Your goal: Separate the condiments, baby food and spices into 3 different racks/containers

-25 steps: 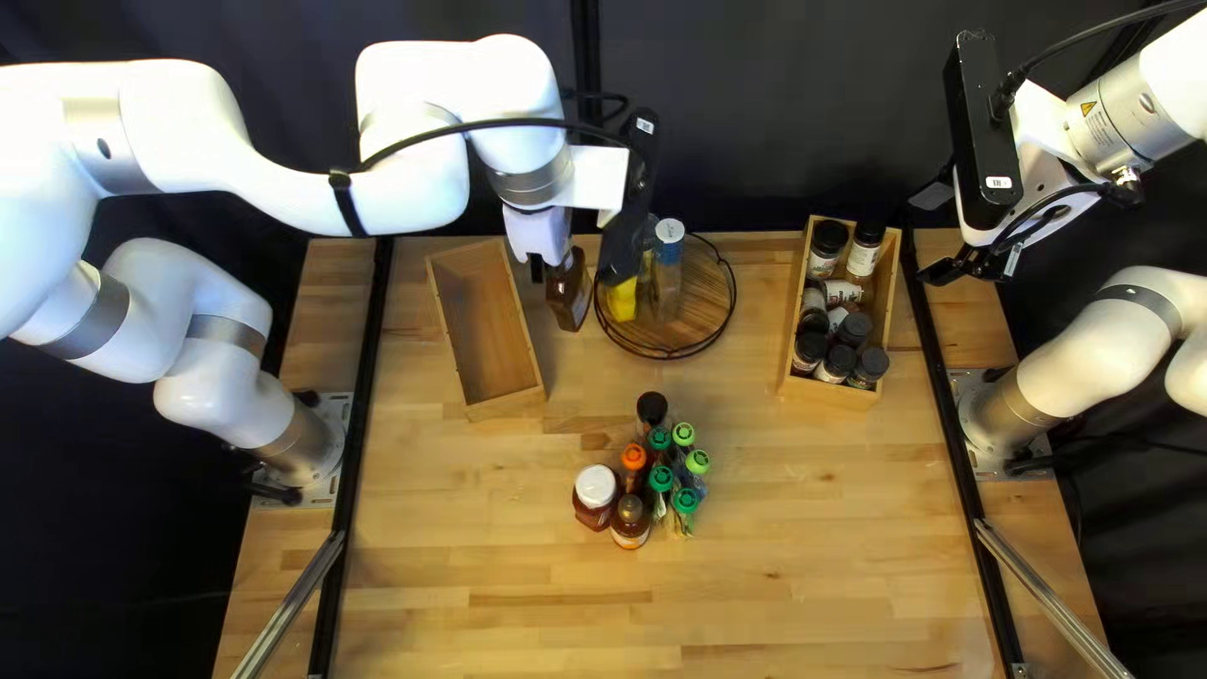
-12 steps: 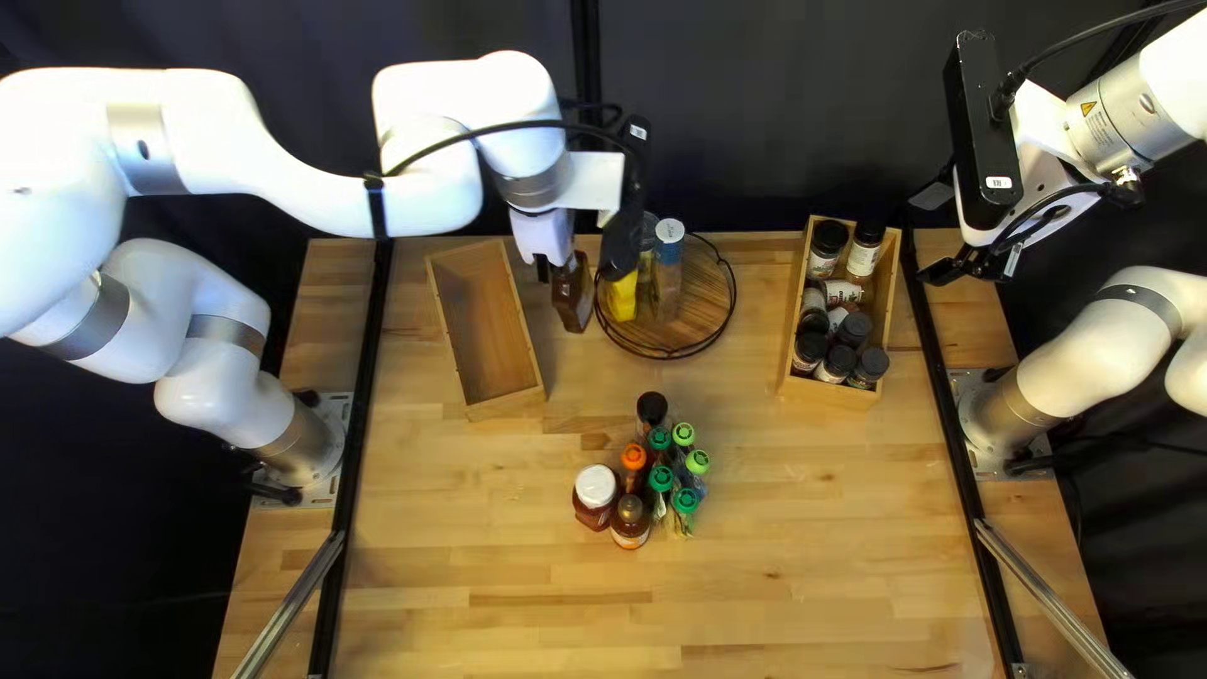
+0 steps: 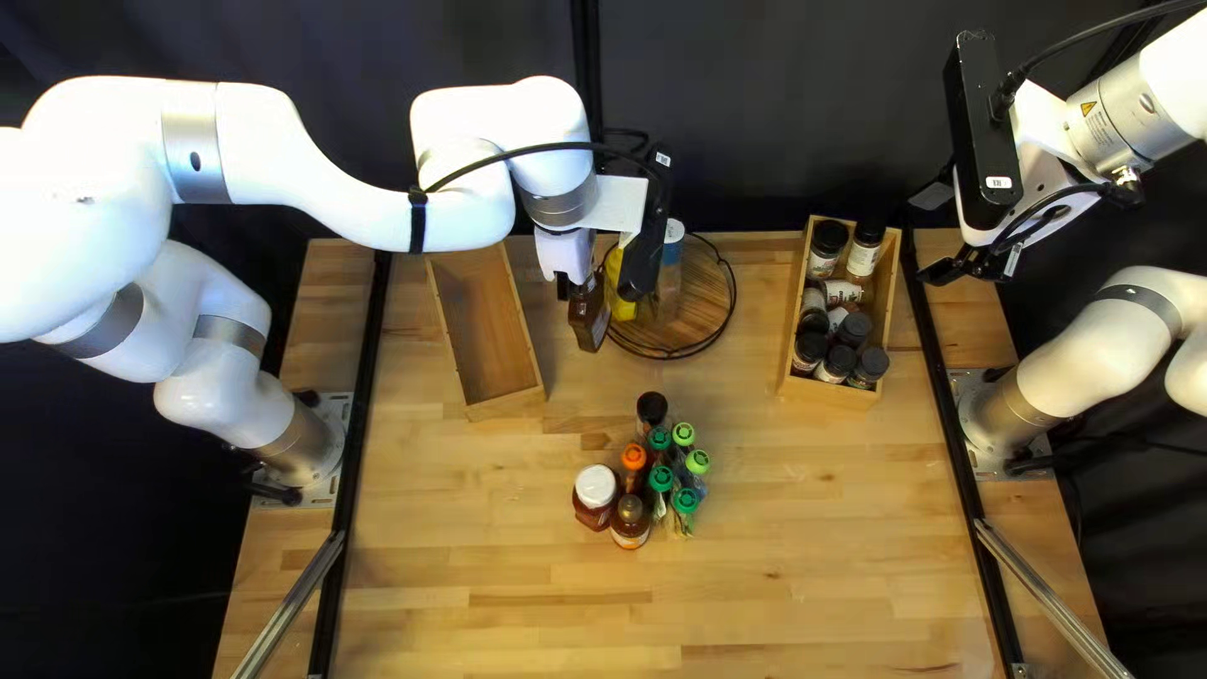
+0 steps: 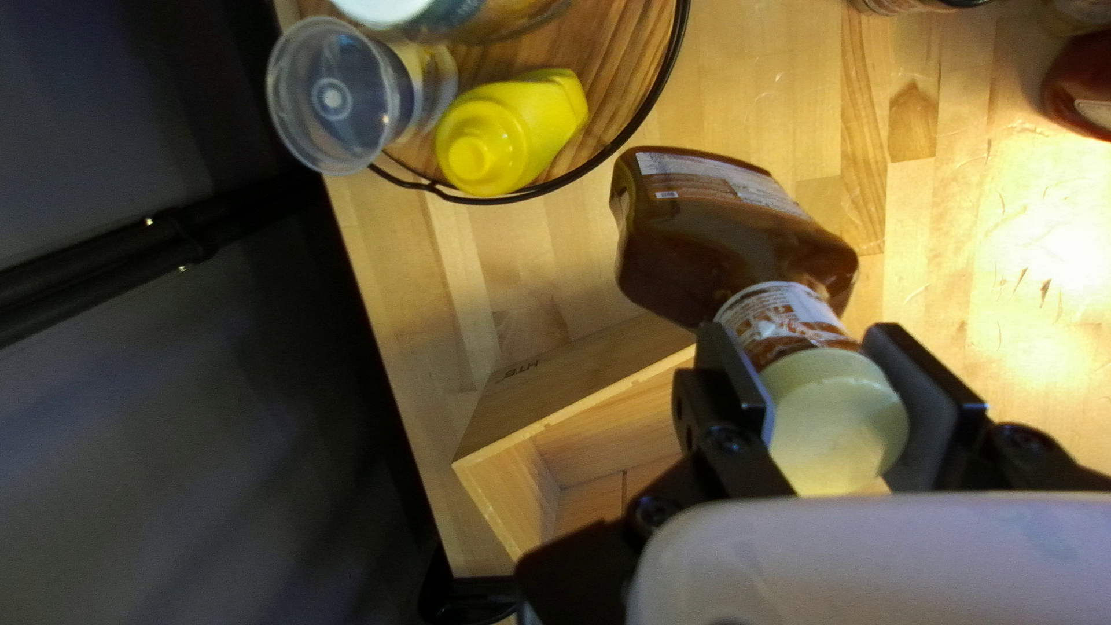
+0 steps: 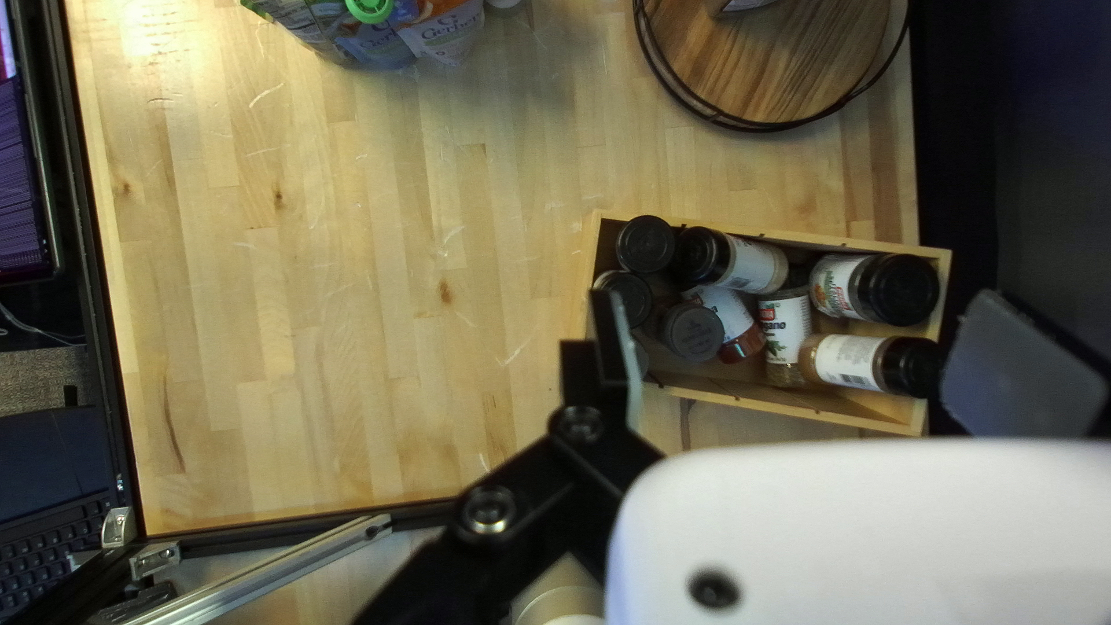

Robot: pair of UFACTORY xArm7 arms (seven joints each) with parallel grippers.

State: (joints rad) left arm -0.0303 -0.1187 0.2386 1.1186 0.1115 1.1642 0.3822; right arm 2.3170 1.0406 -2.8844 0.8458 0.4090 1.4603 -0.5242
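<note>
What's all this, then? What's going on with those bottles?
My left end effector is holding a brown bottle by its pale cap, beside a round wooden tray with a yellow bottle on it. My right end effector hangs open. Spice jars sit in a wooden box; green-capped pouches and more bottles stand on the table.

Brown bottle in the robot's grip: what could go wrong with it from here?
The left claw holds the brown bottle only at its cap end, so it might slip or swing. If it goes onto the round rack, it could bump the yellow bottle near the rim and perhaps tip it.
</note>
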